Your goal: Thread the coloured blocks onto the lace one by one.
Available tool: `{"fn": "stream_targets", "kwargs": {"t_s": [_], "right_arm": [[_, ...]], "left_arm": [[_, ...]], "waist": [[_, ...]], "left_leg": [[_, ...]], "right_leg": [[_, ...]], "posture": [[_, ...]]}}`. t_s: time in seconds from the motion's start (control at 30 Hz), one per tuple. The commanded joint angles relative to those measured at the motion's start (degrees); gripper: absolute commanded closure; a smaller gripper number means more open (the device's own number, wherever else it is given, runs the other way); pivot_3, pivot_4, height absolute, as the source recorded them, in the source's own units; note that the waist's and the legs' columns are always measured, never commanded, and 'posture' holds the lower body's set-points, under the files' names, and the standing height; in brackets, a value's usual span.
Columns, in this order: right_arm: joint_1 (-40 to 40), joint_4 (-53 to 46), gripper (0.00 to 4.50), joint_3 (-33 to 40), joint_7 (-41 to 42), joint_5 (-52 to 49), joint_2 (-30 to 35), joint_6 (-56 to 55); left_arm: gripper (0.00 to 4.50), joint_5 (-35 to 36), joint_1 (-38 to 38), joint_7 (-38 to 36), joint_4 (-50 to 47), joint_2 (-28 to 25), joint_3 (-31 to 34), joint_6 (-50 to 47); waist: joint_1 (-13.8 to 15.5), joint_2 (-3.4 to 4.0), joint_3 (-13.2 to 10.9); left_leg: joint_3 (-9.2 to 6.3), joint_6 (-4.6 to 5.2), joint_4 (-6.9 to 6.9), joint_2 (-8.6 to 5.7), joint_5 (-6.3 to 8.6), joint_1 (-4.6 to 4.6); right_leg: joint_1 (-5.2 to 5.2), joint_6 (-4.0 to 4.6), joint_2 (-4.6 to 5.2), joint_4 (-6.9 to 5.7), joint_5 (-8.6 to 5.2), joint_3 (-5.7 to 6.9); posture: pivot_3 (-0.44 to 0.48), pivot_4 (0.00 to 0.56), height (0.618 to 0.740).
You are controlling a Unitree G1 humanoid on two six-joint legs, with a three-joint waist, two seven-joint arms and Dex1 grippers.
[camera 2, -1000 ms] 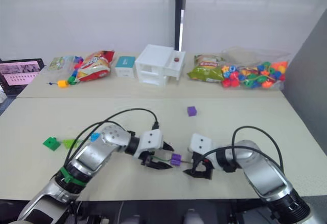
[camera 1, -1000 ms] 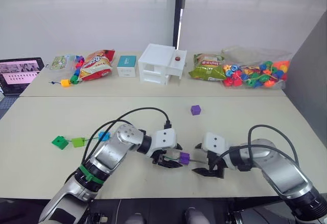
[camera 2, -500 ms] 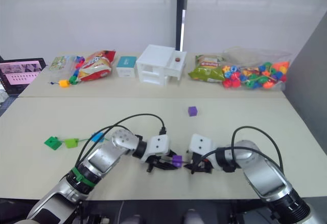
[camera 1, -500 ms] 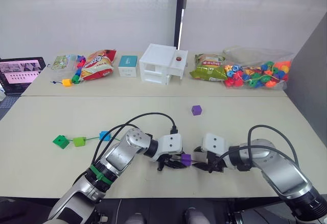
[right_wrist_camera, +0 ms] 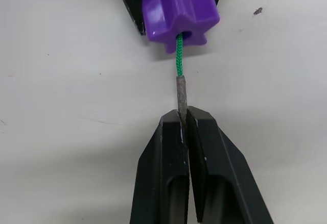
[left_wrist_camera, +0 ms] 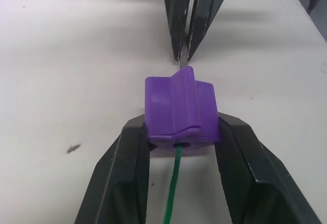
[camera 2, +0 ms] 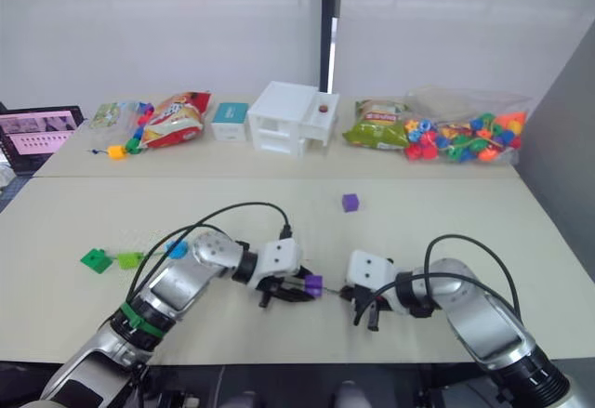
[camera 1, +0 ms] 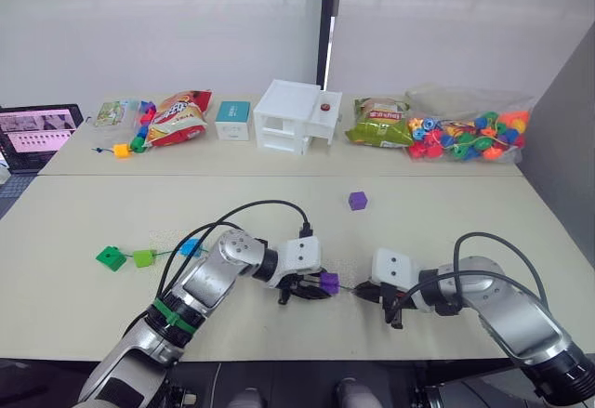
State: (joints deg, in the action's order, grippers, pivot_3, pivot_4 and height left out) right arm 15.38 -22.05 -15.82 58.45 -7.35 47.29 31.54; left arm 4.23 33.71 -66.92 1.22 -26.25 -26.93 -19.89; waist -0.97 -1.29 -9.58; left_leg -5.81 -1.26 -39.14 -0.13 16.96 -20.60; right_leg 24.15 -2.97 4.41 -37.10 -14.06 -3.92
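Observation:
My left gripper (left_wrist_camera: 181, 129) is shut on a purple block (left_wrist_camera: 179, 106) near the table's front edge, one finger on each side. The green lace (left_wrist_camera: 173, 183) runs through the block's hole. Its stiff grey tip (right_wrist_camera: 181, 94) sticks out on the far side, and my right gripper (right_wrist_camera: 183, 117) is shut on that tip. Further left along the lace sit a blue block (camera 1: 191, 246), a light green block (camera 1: 142, 257) and a dark green block (camera 1: 109, 257). A second purple block (camera 1: 357, 201) lies loose at mid-table.
Along the back stand a white box (camera 1: 296, 116), a teal box (camera 1: 231, 118), snack bags (camera 1: 175, 117) and a clear bag of beads (camera 1: 465, 134). A bead string with a yellow cube (camera 1: 119, 151) and a laptop (camera 1: 37, 134) are at the far left.
My right gripper went from open beside the purple block to shut on the lace tip. The left gripper tightened on the block and shifted slightly.

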Motion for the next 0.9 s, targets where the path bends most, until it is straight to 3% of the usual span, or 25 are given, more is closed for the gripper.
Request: {"fn": "stream_targets", "kwargs": {"t_s": [0.03,0.27,0.47,0.67,0.8,0.87,0.9], "right_arm": [[1.0,-0.7,4.5,0.1,-0.1,0.5,0.0,-0.9],[1.8,-1.4,4.5,-0.2,0.0,0.3,-0.1,0.0],[2.5,-1.3,4.5,-1.0,0.2,0.3,-0.6,-0.1],[3.0,-1.2,4.5,-1.6,0.4,0.4,-1.0,-0.2],[3.3,-1.3,4.5,-1.8,0.4,0.4,-1.1,0.0],[3.6,-1.5,4.5,-1.9,0.4,0.3,-1.2,0.4],[3.8,-1.7,4.5,-1.9,0.3,0.3,-1.2,0.7]], "left_arm": [[3.16,1.5,-0.8,-0.7,-1.7,-1.9,2.9,0.7],[3.16,4.6,-5.9,-7.0,-1.0,-15.8,11.6,4.5],[3.16,-0.5,-5.9,-10.1,16.0,-28.0,15.1,18.4],[3.16,-4.7,-3.1,-8.8,28.5,-30.9,15.2,29.0],[3.16,-2.3,-3.1,-9.5,27.0,-29.3,16.6,27.7],[2.11,1.1,-3.7,-11.5,21.9,-29.2,17.9,22.4],[1.8,1.7,-3.7,-11.7,20.0,-29.2,18.2,20.9]], "waist": [[-0.1,0.0,0.0],[-0.8,0.01,0.0],[-1.0,0.01,0.0],[-1.3,0.03,0.0],[-1.5,0.04,0.0],[-1.5,0.04,0.0],[-1.5,0.04,0.0]], "left_leg": [[0.0,0.0,0.0,0.0,0.0,0.0],[-0.01,0.0,0.05,0.04,0.0,0.03],[-0.02,0.0,0.07,0.04,0.0,0.06],[0.02,0.0,0.12,0.04,0.0,0.17],[0.02,0.0,0.15,0.06,0.0,0.21],[0.02,0.0,0.15,0.06,0.0,0.2],[0.02,0.0,0.14,0.06,0.0,0.19]], "right_leg": [[0.0,0.0,0.0,0.0,0.0,0.0],[0.06,0.01,-0.03,-0.03,0.0,0.0],[0.03,0.01,-0.01,-0.01,0.0,0.01],[-0.03,0.01,-0.02,-0.04,-0.01,0.02],[-0.02,0.01,-0.04,-0.1,-0.01,0.01],[-0.02,0.02,-0.04,-0.12,-0.01,0.01],[-0.01,0.01,-0.04,-0.12,-0.01,0.01]], "posture": [[0.0,0.15,0.74],[0.0,0.15,0.74],[0.0,0.15,0.74],[0.0,0.15,0.74],[0.0,0.15,0.74],[0.0,0.15,0.74],[0.0,0.15,0.74]]}}
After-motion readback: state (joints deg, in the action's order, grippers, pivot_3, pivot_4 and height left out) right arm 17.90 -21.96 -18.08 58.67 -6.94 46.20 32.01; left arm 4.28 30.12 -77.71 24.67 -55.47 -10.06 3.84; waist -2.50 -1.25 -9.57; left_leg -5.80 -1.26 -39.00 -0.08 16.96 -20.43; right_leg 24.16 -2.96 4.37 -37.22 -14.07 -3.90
